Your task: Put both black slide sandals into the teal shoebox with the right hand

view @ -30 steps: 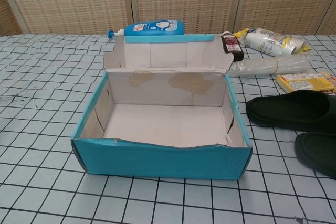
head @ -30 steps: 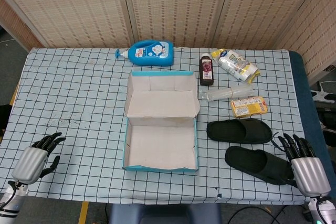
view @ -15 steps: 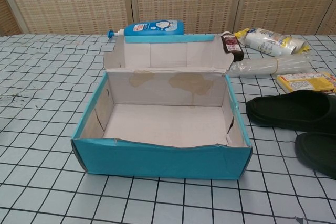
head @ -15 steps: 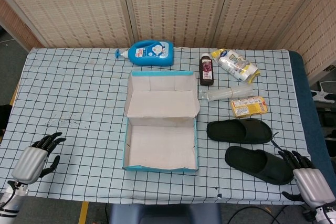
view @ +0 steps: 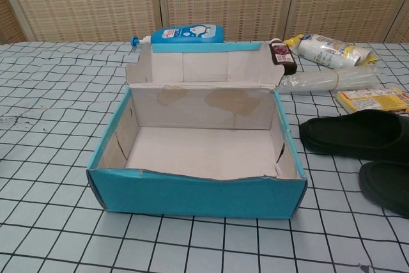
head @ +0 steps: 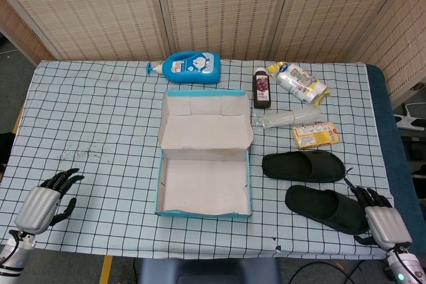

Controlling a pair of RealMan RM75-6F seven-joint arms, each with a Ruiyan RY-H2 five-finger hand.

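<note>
Moving above the worktop's (head: 100,131) near edge, the right hand (head: 381,217) holds nothing, fingers apart beside the nearer black slide sandal (head: 326,207). The farther sandal (head: 303,165) lies just beyond. The teal shoebox (head: 203,212) sits empty; both placements remain.

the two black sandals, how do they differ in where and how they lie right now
The far sandal lies level across the table, close to the yellow packet, clear of both hands. The near sandal lies tilted, its right end nearer the table's front edge, and the right hand is above that end; contact is unclear. Both are black slides lying right of the teal shoebox, not yet inside.
</note>
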